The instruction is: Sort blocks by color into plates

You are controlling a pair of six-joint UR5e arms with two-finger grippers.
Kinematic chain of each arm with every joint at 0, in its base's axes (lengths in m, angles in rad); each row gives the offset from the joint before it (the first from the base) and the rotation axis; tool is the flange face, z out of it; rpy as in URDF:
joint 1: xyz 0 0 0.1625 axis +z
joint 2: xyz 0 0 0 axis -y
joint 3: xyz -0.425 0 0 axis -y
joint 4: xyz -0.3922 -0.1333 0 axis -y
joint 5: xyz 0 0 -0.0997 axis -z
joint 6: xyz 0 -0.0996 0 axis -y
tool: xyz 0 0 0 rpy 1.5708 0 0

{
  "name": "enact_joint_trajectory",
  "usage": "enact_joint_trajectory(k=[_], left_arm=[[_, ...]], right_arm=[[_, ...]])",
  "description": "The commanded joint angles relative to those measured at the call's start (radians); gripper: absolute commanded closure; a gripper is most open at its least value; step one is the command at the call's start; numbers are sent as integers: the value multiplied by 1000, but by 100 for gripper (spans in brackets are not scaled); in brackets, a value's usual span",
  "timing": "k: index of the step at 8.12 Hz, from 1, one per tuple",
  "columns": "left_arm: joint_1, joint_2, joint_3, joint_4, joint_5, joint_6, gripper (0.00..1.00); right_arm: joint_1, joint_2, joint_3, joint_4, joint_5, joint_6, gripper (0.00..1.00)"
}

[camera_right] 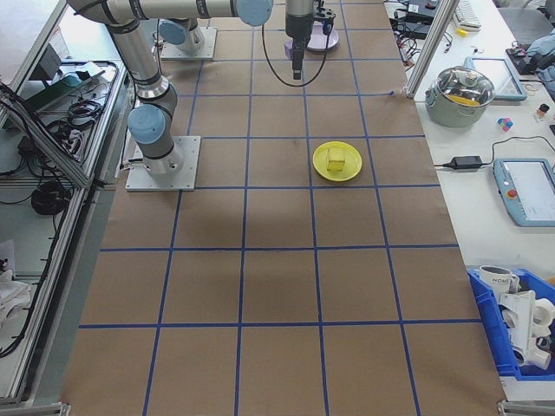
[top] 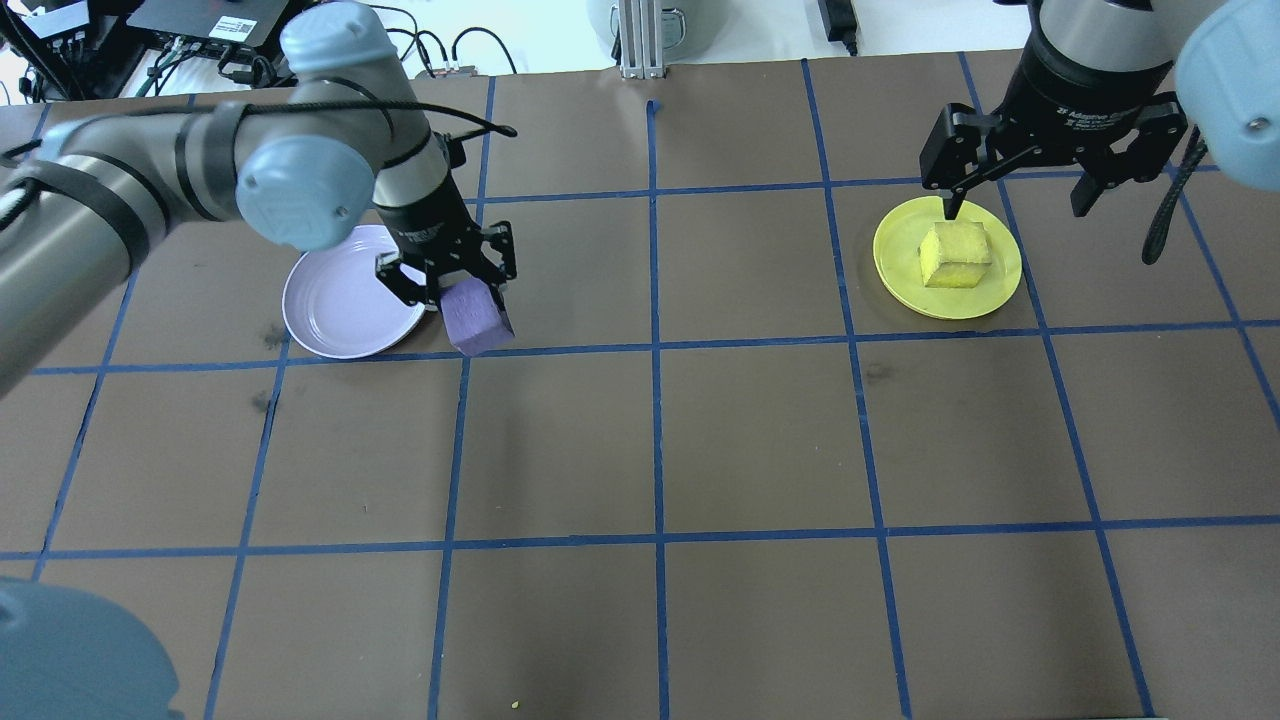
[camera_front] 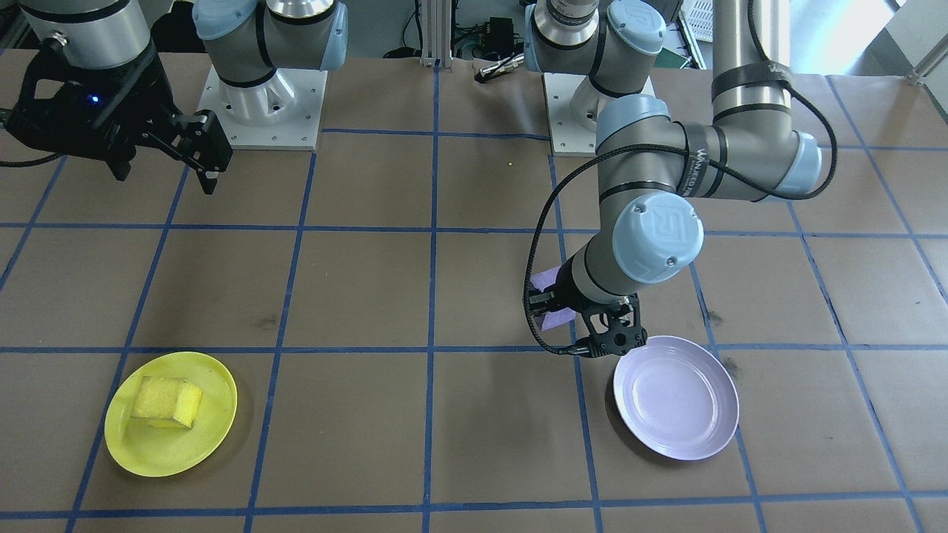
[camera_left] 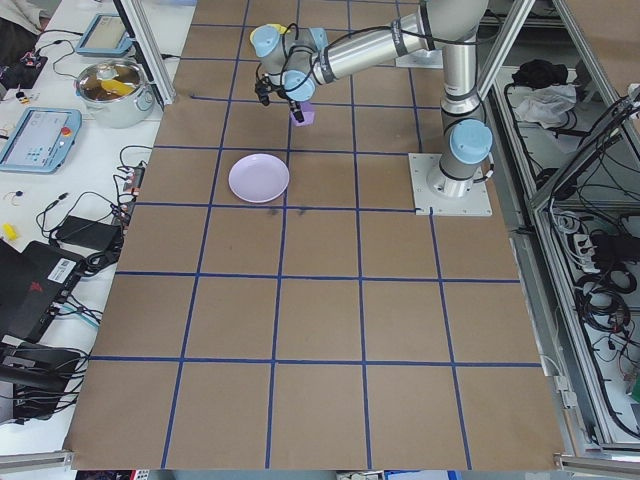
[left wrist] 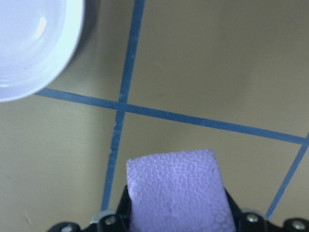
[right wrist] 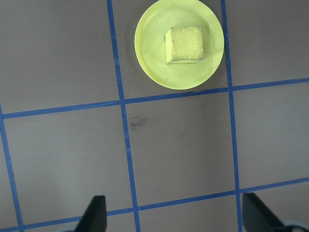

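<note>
My left gripper (top: 452,288) is shut on the purple block (top: 476,318), which fills the bottom of the left wrist view as a purple block (left wrist: 176,193) held over brown table. The lavender plate (top: 335,310) lies just to the left of it in the overhead view, with nothing in it; the same plate (camera_front: 675,397) shows in the front view. The yellow block (top: 955,255) rests in the yellow plate (top: 900,285). My right gripper (top: 1017,200) hangs open high above the table near that plate, fingers empty; its wrist view shows the yellow block (right wrist: 184,44) in the plate.
Brown paper with a blue tape grid (top: 655,345) covers the table. The two arm bases (camera_front: 270,111) stand at the robot's side. Off the table, benches carry a metal pot (camera_right: 464,91), tablets and cables.
</note>
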Motion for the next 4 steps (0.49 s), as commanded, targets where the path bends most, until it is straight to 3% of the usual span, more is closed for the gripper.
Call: enact_joint_trajectory(k=[1, 3, 4], left_arm=[[139, -23, 151, -62, 21, 277, 100], [213, -95, 160, -39, 70, 503, 100], [270, -147, 163, -7, 67, 543, 100]], right_arm=[[1, 0, 1, -1, -1, 2, 0], [1, 0, 1, -3, -1, 2, 0], [1, 0, 3, -3, 0, 4, 0]])
